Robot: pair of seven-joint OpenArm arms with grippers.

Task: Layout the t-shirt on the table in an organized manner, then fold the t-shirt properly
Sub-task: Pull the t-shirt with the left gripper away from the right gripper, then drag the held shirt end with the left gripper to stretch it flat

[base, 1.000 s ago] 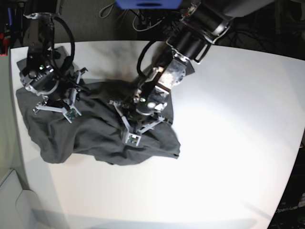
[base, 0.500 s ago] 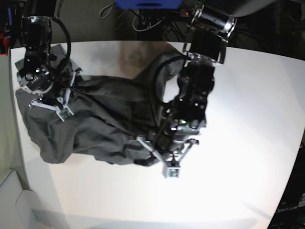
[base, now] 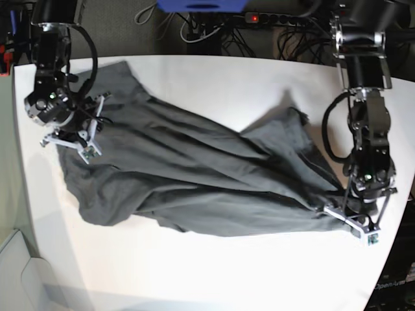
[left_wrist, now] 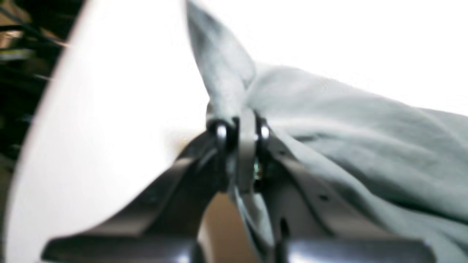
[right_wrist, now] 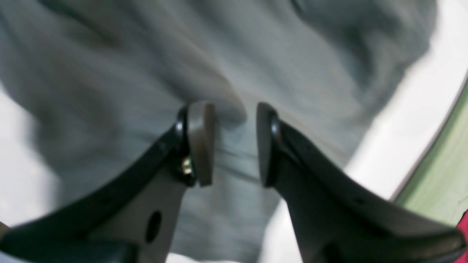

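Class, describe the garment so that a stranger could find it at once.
Find the large white smooth-topped table. Stretched across it lies a dark charcoal-grey cloth t-shirt, rumpled. It is the only cloth there, and the left gripper pinches one end.

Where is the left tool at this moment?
In the base view, the left tool is at the right side of the table, near its edge, shut on a corner of the t-shirt.

The stretched t-shirt (base: 194,175) bars the table's (base: 194,278) middle; its near strip lies open.
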